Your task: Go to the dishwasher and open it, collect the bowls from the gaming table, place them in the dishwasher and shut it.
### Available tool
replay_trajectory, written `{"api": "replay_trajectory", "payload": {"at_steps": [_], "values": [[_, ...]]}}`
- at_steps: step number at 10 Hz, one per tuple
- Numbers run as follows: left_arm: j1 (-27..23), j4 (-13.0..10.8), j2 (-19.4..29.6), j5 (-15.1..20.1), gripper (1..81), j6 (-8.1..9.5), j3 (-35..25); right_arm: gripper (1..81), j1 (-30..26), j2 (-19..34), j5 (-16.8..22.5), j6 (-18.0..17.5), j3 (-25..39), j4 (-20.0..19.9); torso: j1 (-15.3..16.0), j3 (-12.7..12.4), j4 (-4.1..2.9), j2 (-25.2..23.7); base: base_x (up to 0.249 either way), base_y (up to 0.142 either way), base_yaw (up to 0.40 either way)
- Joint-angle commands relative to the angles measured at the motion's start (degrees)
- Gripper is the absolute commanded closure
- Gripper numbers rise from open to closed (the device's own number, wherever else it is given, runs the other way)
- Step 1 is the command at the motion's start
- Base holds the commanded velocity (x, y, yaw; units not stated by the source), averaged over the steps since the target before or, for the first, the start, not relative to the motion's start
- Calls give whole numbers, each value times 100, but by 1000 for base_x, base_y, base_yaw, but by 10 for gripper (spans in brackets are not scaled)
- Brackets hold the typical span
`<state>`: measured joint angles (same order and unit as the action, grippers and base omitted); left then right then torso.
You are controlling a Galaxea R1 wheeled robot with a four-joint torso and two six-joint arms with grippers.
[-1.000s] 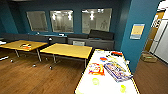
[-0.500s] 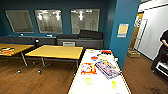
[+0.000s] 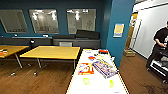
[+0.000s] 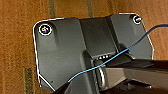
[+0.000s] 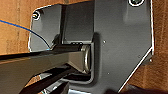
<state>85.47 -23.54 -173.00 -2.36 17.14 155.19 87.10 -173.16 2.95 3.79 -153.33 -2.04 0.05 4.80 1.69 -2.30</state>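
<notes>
Transit through office: white table [image 3: 100,83] close ahead, boxes [image 3: 104,68] near its right edge, person [image 3: 160,47] at right, both risked by a tight turn; dishwasher unseen, bowls on the white table; finger state cannot be told.

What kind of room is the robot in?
Probably an office common room or workroom. There are yellow-topped tables on a wooden floor, a long white table with colourful boxes, and interior windows in a dark blue wall.
</notes>
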Motion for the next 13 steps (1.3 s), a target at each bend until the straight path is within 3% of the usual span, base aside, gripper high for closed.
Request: {"api": "replay_trajectory", "payload": {"at_steps": [1, 11, 13], "values": [[-254, -28, 2, 272, 10, -9, -23, 10, -277, 15, 347, -10, 50, -25, 0, 0, 0, 0, 0, 0, 0], [-254, 16, 10, 263, 10, -9, -23, 10, -250, 59, 338, -1, 94, -25, 5, 0, 0, 2, 71, 0, 0], [-246, 16, 80, 246, 10, 26, -32, 10, -162, 242, 110, -1, 373, -7, 2, 0, 0, 0, 0, 0, 0]]}}
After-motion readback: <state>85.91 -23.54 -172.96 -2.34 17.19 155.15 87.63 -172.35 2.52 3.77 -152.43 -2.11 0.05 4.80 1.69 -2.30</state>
